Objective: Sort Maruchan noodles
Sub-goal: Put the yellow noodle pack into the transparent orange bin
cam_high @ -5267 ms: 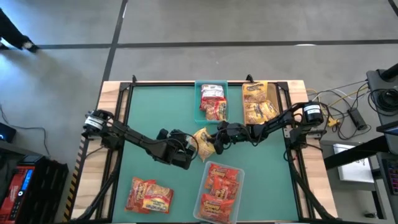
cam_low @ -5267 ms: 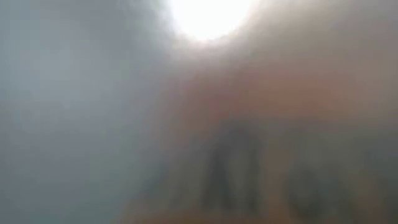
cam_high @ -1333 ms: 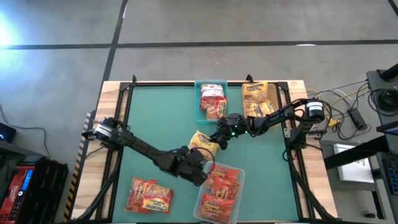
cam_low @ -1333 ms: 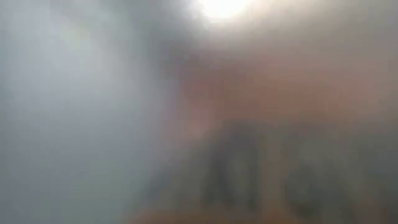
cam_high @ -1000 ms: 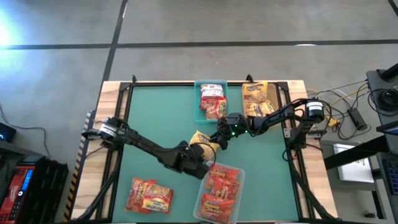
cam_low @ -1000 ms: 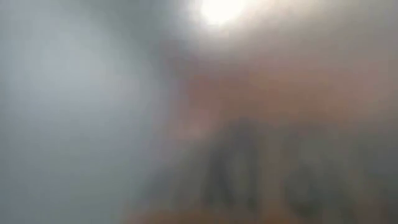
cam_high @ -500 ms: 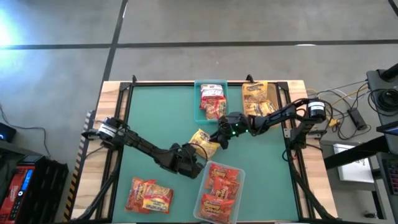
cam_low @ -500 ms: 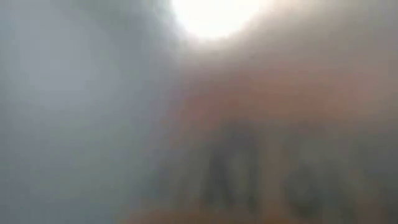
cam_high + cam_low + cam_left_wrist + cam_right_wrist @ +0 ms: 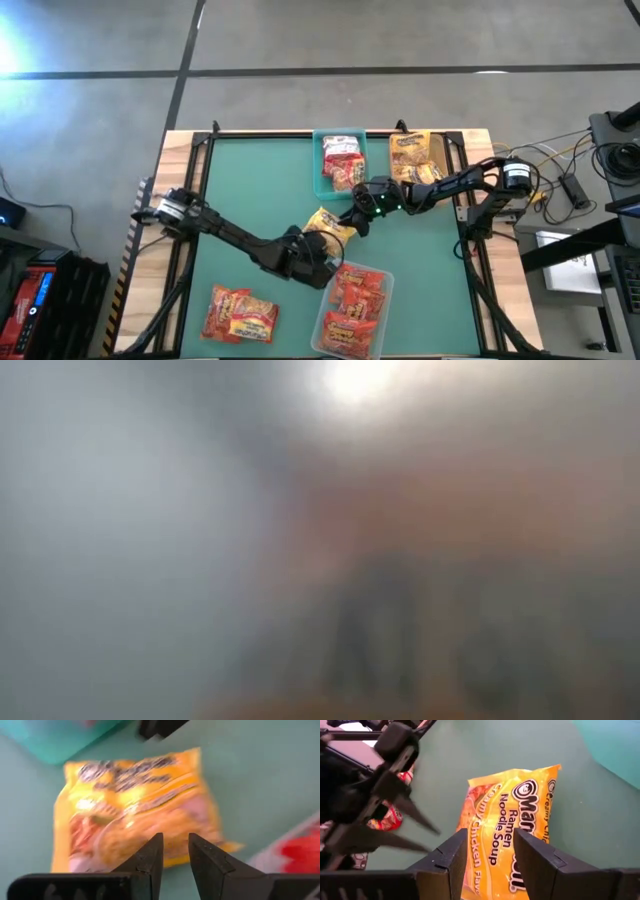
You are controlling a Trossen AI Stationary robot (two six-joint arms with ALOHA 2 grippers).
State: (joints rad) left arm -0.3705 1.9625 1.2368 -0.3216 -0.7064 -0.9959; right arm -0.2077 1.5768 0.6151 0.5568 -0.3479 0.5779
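Yellow noodle packet (image 9: 327,226) between both tools

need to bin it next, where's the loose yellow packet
High view: the yellow packet lies mid-table on the green mat, between both arms, just below the teal bin.

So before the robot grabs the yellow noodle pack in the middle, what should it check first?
1. Yellow noodle pack lies free on the green mat, outside every bin: ok.
2. Left tool has its fingers apart, nothing between them, aimed at the pack: ok.
3. Right tool also points at the same pack, fingers apart and empty: ok.
4. Both tools crowd one pack, so they might bump: not ok.
5. Tan bin already holding yellow packs has room for another: cannot tell.
6. Low view for checking height above the mat: cannot tell, it is all blur.
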